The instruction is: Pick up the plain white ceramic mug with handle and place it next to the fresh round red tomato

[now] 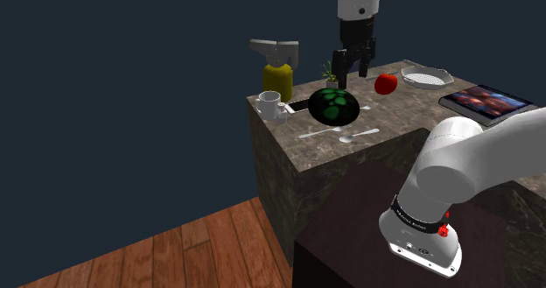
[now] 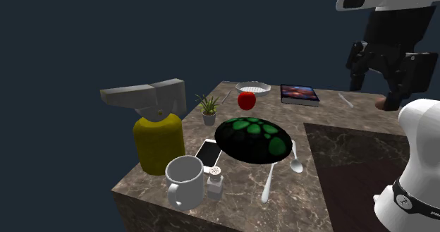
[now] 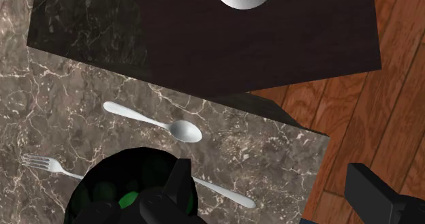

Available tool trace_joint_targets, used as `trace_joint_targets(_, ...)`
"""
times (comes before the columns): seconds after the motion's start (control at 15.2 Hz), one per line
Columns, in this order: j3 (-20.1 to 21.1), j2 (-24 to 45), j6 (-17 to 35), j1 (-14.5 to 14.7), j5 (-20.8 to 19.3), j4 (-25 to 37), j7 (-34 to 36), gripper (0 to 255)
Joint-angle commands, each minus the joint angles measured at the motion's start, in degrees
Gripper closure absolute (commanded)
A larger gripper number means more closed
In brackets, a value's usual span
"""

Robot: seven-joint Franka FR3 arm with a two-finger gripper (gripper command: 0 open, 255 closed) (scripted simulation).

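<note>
claw (image 1: 352, 67): open, empty, over green-spotted black dome (image 1: 332, 108) | white mug (image 2: 185, 181): upright, counter (image 1: 289, 129) corner | tomato (image 2: 246, 100): well apart

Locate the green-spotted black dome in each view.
Shoulder: dome mid-table, upper centre, left of the tomato.
Second exterior: dome at centre, below the tomato.
Wrist: dome beside the fork.
Shared landmark: the spoon lying between dome and stand.
</note>
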Motion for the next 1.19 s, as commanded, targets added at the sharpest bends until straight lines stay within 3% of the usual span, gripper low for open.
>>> trace_joint_targets(0.0, 0.0, 0.0, 0.0, 0.0, 0.0, 0.0, 0.0, 0)
trace_joint_targets(0.53, -3.83, 14.55, 13.3, -0.33, -1.13, 2.75, -2.97, 0)
trace_joint_targets(1.12, -7.48, 33.11, 24.36, -0.38, 0.47, 11.77, -7.1, 0)
